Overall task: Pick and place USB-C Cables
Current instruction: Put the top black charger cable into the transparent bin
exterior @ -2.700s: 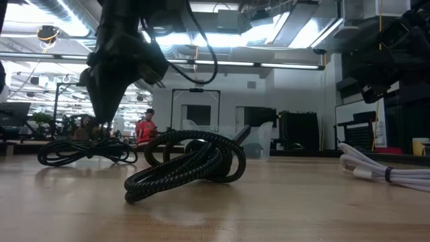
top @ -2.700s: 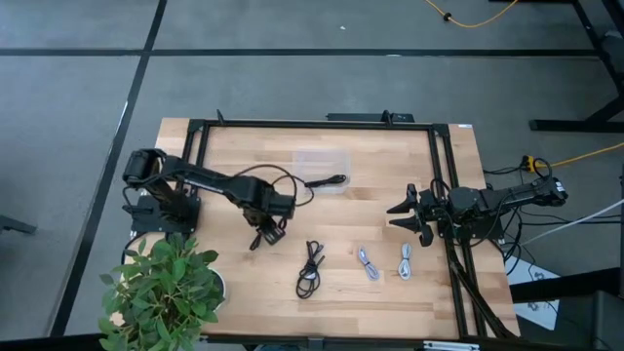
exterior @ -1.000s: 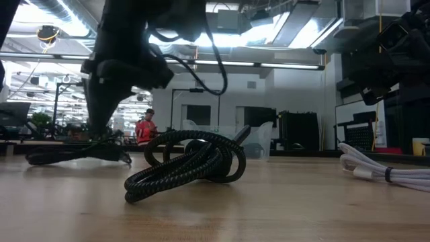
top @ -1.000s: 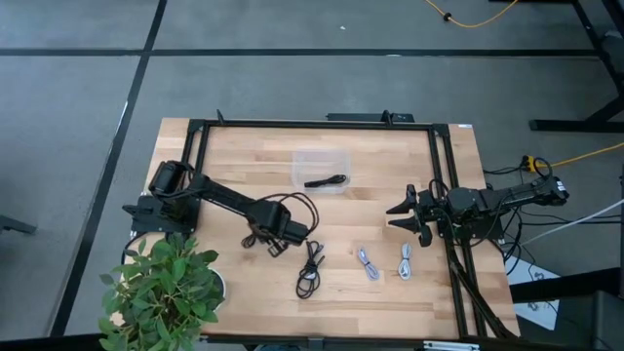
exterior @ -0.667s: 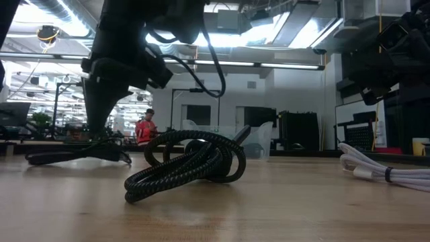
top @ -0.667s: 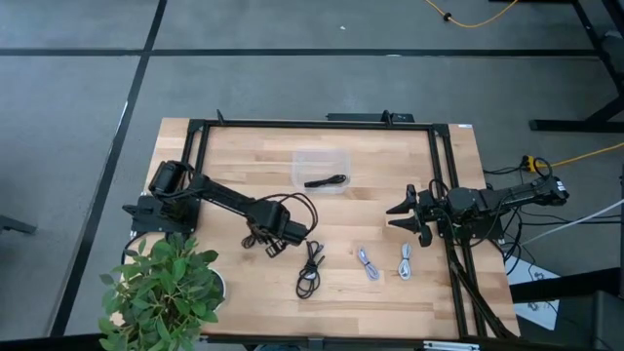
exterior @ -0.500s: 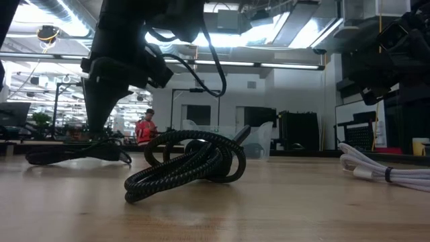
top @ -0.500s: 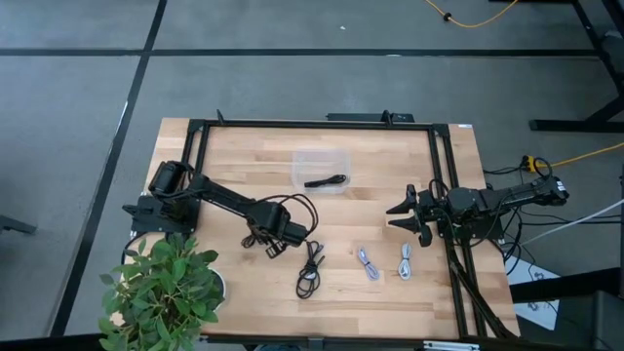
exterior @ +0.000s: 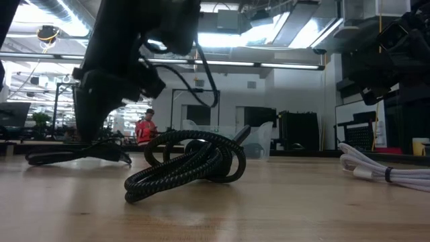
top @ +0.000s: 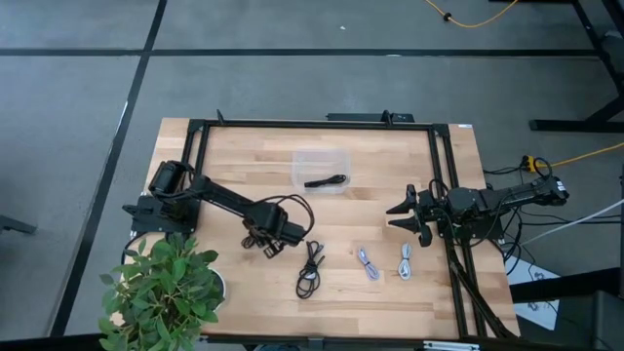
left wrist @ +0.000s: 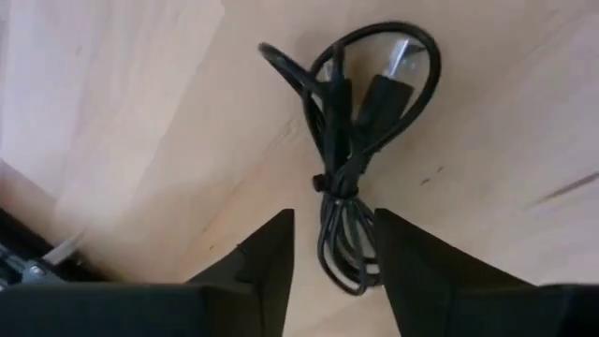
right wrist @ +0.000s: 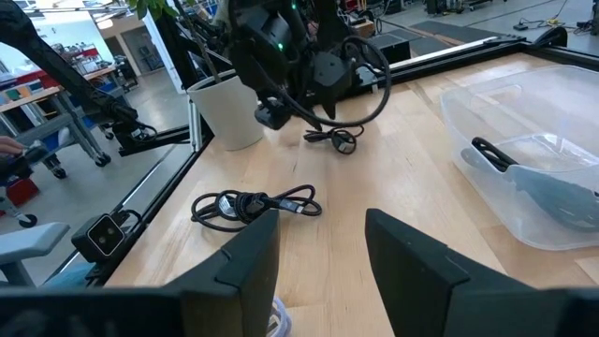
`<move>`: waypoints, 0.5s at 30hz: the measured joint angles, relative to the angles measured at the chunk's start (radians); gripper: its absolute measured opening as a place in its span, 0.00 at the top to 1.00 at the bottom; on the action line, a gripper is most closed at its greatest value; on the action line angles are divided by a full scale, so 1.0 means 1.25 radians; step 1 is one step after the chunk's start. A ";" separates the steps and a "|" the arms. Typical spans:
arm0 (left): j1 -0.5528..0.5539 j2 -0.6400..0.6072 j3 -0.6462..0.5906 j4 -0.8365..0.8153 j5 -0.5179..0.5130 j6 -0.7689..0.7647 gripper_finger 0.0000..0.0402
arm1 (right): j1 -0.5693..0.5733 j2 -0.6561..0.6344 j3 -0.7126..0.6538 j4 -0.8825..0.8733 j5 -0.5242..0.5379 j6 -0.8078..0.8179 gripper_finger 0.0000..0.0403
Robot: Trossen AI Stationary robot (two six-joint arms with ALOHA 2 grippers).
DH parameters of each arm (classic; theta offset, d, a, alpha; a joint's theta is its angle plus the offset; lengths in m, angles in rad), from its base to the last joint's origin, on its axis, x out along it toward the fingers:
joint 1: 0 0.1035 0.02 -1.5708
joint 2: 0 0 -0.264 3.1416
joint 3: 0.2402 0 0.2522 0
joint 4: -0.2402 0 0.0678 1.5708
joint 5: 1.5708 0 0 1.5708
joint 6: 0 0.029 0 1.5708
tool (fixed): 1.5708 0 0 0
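A pale wooden surface framed by black rails stood on a grey floor, with a potted plant at its near left corner. The left claw was lowered over a small black cable, its fingers spread apart on either side of the coil's lower loop, nothing clenched between them. A second black cable lay just to its right in the high view, and two light grey cables lay side by side farther right. A fifth black cable rested inside a clear plastic container near the far middle. The right claw hung at the surface's right edge, fingers parted and empty.
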 joint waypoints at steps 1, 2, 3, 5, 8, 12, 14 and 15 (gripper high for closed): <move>0.000 0.000 -0.008 0.011 0.000 0.003 0.63 | 0.000 0.000 0.000 0.000 0.000 0.000 0.59; 0.000 0.000 -0.016 0.022 -0.001 0.005 0.62 | 0.000 0.000 0.000 0.000 0.000 0.000 0.59; 0.002 0.000 -0.024 0.037 -0.004 0.006 0.62 | 0.000 0.000 0.000 0.000 0.000 0.000 0.59; 0.008 0.000 -0.045 0.072 -0.007 0.006 0.61 | 0.000 0.000 0.000 0.000 0.000 0.000 0.59; 0.019 0.000 -0.078 0.141 -0.003 0.036 0.61 | 0.000 0.000 0.000 0.000 0.000 0.000 0.59; 0.038 -0.007 -0.124 0.214 0.020 0.066 0.61 | 0.000 0.000 0.000 0.000 0.000 0.000 0.59; 0.045 -0.007 -0.127 0.212 0.021 0.070 0.63 | 0.000 0.000 0.000 0.000 0.000 0.000 0.59; 0.050 -0.006 -0.127 0.212 0.023 0.074 0.65 | 0.000 0.000 0.000 0.000 0.000 0.000 0.59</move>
